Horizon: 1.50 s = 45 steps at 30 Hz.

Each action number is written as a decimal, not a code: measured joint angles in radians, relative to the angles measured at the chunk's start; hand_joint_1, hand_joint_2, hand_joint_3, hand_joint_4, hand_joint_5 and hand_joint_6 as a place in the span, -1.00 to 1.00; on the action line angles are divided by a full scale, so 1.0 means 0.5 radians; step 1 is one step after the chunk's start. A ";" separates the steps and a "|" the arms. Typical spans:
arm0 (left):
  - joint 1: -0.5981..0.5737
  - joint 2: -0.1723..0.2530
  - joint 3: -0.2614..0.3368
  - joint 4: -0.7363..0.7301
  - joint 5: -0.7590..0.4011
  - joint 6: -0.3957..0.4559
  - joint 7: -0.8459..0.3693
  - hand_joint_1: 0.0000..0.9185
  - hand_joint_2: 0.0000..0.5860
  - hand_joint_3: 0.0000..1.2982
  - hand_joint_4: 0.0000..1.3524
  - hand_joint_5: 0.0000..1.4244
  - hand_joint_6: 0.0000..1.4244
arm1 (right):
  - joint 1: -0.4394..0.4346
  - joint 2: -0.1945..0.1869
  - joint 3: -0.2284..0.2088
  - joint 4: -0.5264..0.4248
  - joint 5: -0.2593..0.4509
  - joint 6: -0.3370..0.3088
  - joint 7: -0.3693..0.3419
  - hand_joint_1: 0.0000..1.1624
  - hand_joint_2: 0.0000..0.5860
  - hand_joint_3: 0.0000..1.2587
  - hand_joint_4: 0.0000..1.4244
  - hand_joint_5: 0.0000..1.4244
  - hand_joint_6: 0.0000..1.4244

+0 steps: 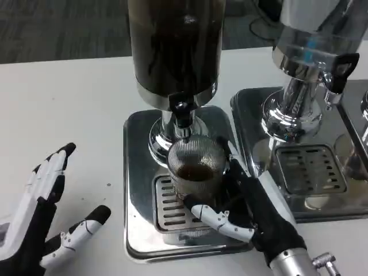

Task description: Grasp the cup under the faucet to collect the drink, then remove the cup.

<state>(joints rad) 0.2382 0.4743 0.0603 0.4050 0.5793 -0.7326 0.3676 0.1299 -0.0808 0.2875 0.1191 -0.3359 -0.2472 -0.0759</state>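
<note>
Fingers: our right hand (253, 213) is open around the cup (194, 168), not yet gripping it under the faucet (183, 115).
Left hand (43, 218): released, fingers spread, waiting above tabletop (69, 103).
Cup: we see dark drink collecting.

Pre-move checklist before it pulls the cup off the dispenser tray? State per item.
1. Right hand wrapped around the ribbed clear glass cup: not yet, fingers still open.
2. Cup holds dark drink, partly filled: ok.
3. Cup directly under the black faucet of the dark-filled drink dispenser: ok.
4. Flow from faucet stopped: cannot tell.
5. Cup base on the slotted steel drip tray or lifted: cannot tell.
6. Left hand open above the white table, away from the tray: ok.
</note>
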 measured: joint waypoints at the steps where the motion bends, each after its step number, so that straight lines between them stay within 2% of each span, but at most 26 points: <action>1: 0.000 0.002 -0.001 0.000 -0.010 0.000 0.000 -1.00 -0.45 -1.00 -1.00 -1.00 -1.00 | -0.010 0.007 -0.001 0.009 -0.002 0.004 -0.007 0.15 -0.37 -1.00 -1.00 -1.00 -0.86; 5: 0.001 0.033 -0.004 0.000 -0.038 0.000 -0.002 -1.00 -0.45 -1.00 -1.00 -1.00 -1.00 | -0.039 0.036 0.000 0.059 -0.023 -0.007 -0.058 0.16 -0.39 -1.00 -1.00 -1.00 -0.82; 7: 0.002 0.042 -0.004 0.000 -0.048 0.000 -0.004 -1.00 -0.45 -1.00 -1.00 -1.00 -1.00 | -0.064 0.063 0.002 0.123 -0.020 -0.057 -0.081 0.17 -0.39 -1.00 -1.00 -1.00 -0.81; 12: 0.006 0.046 -0.004 0.000 -0.081 0.000 -0.026 -1.00 -0.45 -1.00 -1.00 -1.00 -1.00 | -0.107 0.106 0.001 0.341 0.027 -0.287 -0.147 0.20 -0.43 -1.00 -1.00 -1.00 -0.80; 15: 0.011 0.060 -0.001 0.000 -0.115 0.000 -0.036 -1.00 -0.45 -1.00 -1.00 -1.00 -1.00 | -0.115 0.132 0.016 0.390 0.008 -0.335 -0.185 0.20 -0.43 -1.00 -1.00 -1.00 -0.78; 21: 0.038 0.070 -0.001 0.000 -0.128 0.000 -0.046 -1.00 -0.45 -0.99 -1.00 -1.00 -1.00 | -0.117 0.132 0.037 0.392 -0.065 -0.339 -0.201 0.24 -0.45 -1.00 -1.00 -1.00 -0.75; 26: 0.050 0.069 -0.001 -0.001 -0.130 0.001 -0.047 -1.00 -0.44 -0.99 -1.00 -0.99 -1.00 | -0.121 0.143 0.031 0.390 -0.060 -0.313 -0.212 0.25 -0.45 -1.00 -1.00 -1.00 -0.69; 33: 0.053 0.068 -0.001 -0.001 -0.135 0.002 -0.047 -1.00 -0.43 -0.99 -1.00 -0.99 -1.00 | -0.146 0.155 0.020 0.390 -0.043 -0.277 -0.208 0.26 -0.47 -1.00 -1.00 -0.87 -0.59; 45: 0.060 0.066 0.001 -0.001 -0.138 0.005 -0.047 -1.00 -0.42 -0.98 -1.00 -0.98 -1.00 | -0.215 0.157 0.021 0.423 -0.033 -0.239 -0.206 0.29 -0.48 -1.00 -0.81 -0.64 -0.34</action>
<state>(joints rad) 0.2683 0.5075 0.0607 0.4042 0.5103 -0.7301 0.3442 0.0224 -0.0022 0.2980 0.3307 -0.3522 -0.3666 -0.1788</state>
